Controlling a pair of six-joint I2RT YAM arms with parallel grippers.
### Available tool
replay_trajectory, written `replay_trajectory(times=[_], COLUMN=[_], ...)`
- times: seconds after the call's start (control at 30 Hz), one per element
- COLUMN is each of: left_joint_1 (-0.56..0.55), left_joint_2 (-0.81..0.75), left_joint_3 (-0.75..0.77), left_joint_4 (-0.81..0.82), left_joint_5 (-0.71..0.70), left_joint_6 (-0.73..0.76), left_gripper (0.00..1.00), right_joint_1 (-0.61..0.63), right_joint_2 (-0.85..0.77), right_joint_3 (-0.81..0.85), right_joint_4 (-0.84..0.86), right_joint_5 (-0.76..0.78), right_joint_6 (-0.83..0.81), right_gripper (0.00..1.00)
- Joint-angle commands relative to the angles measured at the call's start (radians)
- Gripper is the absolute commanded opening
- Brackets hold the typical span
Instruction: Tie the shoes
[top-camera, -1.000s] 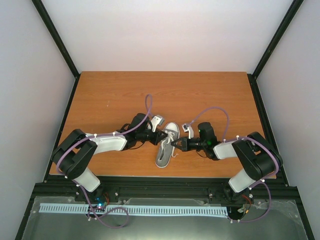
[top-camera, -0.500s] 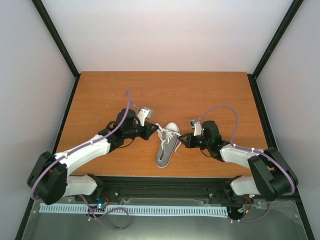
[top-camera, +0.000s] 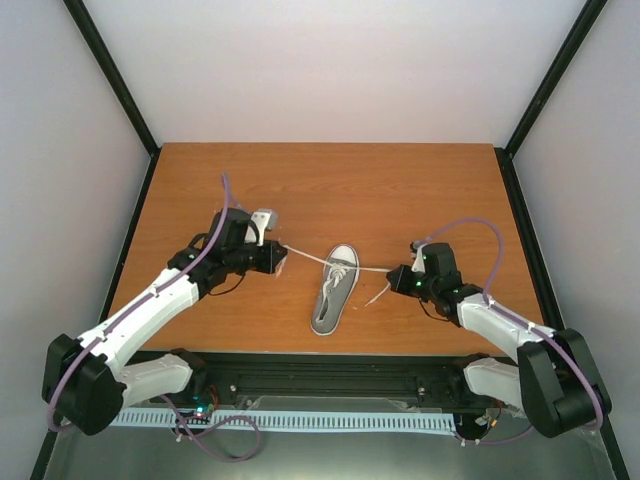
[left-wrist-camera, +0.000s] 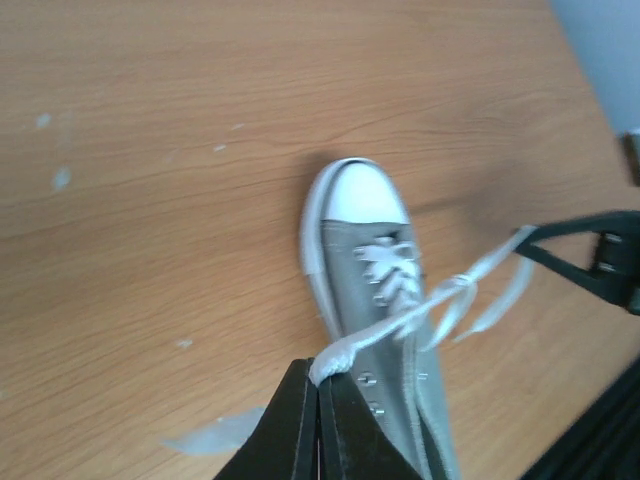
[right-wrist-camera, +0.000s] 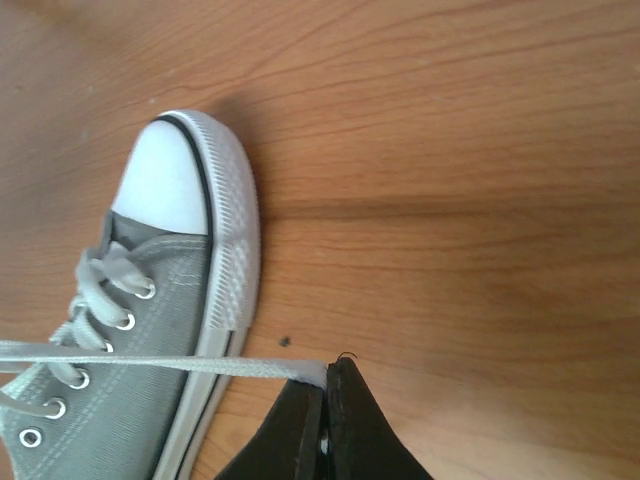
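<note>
- Two arms have swung outward over the last second. The left arm (top-camera: 150, 305) and right arm (top-camera: 500, 320) were folded close to the shoe and are now spread to either side.
- Shoe (top-camera: 333, 295): it lies sole-down on the table (top-camera: 400, 180), between the two pincers and well apart from each. Its toe points away from the arm bases. Its position shows no visible shift.
- Left pincer (top-camera: 278, 260): clamped tight on one lace end, which bunches right at its fingertips in the left wrist view. Half a second ago it was just beside the shoe.
- Right pincer (top-camera: 398, 278): clamped tight on the other lace end and withdrawn in the same way.
- Laces (top-camera: 305, 256): previously slack, now drawn into an almost straight line from pincer to pincer, crossing over the shoe's upper. A loose tail (top-camera: 380, 295) hangs just beside the right pincer.
- Knot (left-wrist-camera: 460, 285): a small twist sits on the taut line, midway between the pincers and slightly above the eyelets.
- Assessment: the first overhand cross is probably being cinched. It does not yet look snug, and no bow loops are present, so most of the tie remains.
</note>
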Motion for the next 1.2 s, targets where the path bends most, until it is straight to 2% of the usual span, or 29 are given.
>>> replay_trajectory(times=[0.0,0.27,0.6,0.83,0.97,1.07,1.1,1.17], left_joint_1=[0.063,0.175,0.19,0.203,0.203,0.203,0.203,0.201], left_joint_2=[0.0,-0.068,-0.101,-0.056,-0.042,-0.038,-0.036,-0.037], left_joint_3=[-0.009,-0.196,-0.256,-0.312,-0.35,-0.363,-0.361,-0.344], left_joint_4=[-0.145,-0.059,-0.059,-0.041,0.007,0.047,0.051,0.045], left_joint_5=[-0.131,-0.122,-0.185,-0.178,-0.105,-0.01,0.015,0.028], left_joint_6=[-0.06,-0.218,-0.289,-0.331,-0.325,-0.283,-0.262,-0.225], left_gripper=[0.01,0.01,0.01,0.01,0.01,0.13,0.23,0.51], right_joint_1=[-0.041,-0.086,-0.213,-0.255,-0.255,-0.255,-0.255,-0.255], right_joint_2=[-0.063,-0.157,-0.303,-0.288,-0.278,-0.281,-0.283,-0.284], right_joint_3=[-0.031,-0.08,-0.077,-0.126,-0.15,-0.146,-0.143,-0.136], right_joint_4=[-0.152,-0.249,-0.378,-0.34,-0.304,-0.3,-0.3,-0.294], right_joint_5=[0.044,0.028,0.02,-0.026,-0.048,-0.055,-0.056,-0.062], right_joint_6=[0.027,0.059,0.054,0.056,0.066,0.055,0.052,0.047], right_gripper=[0.03,0.03,0.03,0.03,0.03,0.03,0.03,0.03])
